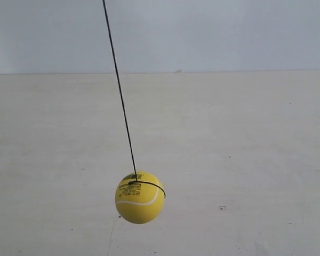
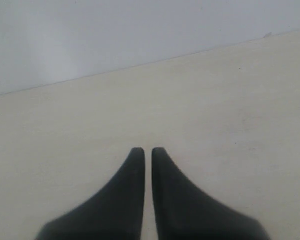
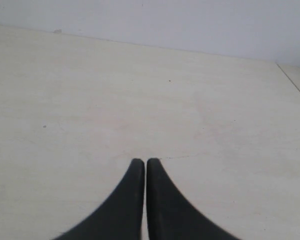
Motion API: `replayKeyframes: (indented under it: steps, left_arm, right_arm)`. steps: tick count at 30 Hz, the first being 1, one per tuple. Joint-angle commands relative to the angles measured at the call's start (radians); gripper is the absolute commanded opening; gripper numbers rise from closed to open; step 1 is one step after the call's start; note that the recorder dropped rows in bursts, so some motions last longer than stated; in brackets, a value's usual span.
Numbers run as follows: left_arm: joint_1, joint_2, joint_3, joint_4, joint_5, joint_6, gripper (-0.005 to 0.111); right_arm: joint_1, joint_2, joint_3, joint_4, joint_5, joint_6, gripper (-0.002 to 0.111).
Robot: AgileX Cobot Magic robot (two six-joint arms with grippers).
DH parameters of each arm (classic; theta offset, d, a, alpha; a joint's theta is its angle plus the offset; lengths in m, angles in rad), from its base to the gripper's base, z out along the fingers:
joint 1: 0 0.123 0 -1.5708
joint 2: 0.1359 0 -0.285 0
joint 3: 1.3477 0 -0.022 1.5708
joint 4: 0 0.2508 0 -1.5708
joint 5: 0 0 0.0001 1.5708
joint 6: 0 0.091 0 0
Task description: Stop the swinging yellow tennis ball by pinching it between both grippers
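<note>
The yellow tennis ball (image 1: 140,197) hangs low in the exterior view, left of centre, on a slanted black string (image 1: 120,90) that runs up out of frame. A thin black band and black print mark its top, a white seam curves below. Neither arm shows in the exterior view. In the left wrist view my left gripper (image 2: 148,150) is shut, only a thin slit between its black wedge fingers, nothing held. My right gripper (image 3: 141,161) in the right wrist view is likewise shut and empty. Neither wrist view shows the ball.
A pale cream tabletop (image 1: 245,149) fills all views, with a plain light wall (image 1: 202,32) behind it. A small dark speck (image 1: 222,207) lies on the table right of the ball. The table's edge (image 3: 294,82) shows in the right wrist view.
</note>
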Motion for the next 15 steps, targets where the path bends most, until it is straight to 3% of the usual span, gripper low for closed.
replayKeyframes:
  steps: [1,15]
  left_arm:
    - [-0.001,-0.002,0.004,-0.011,-0.004,0.004,0.005]
    - [-0.001,-0.002,0.004,-0.011,-0.004,0.004,0.005]
  right_arm:
    - [-0.003,-0.007,0.0,-0.003,-0.012,0.001,0.0]
    - [-0.003,-0.007,0.0,-0.003,-0.015,0.001,0.0]
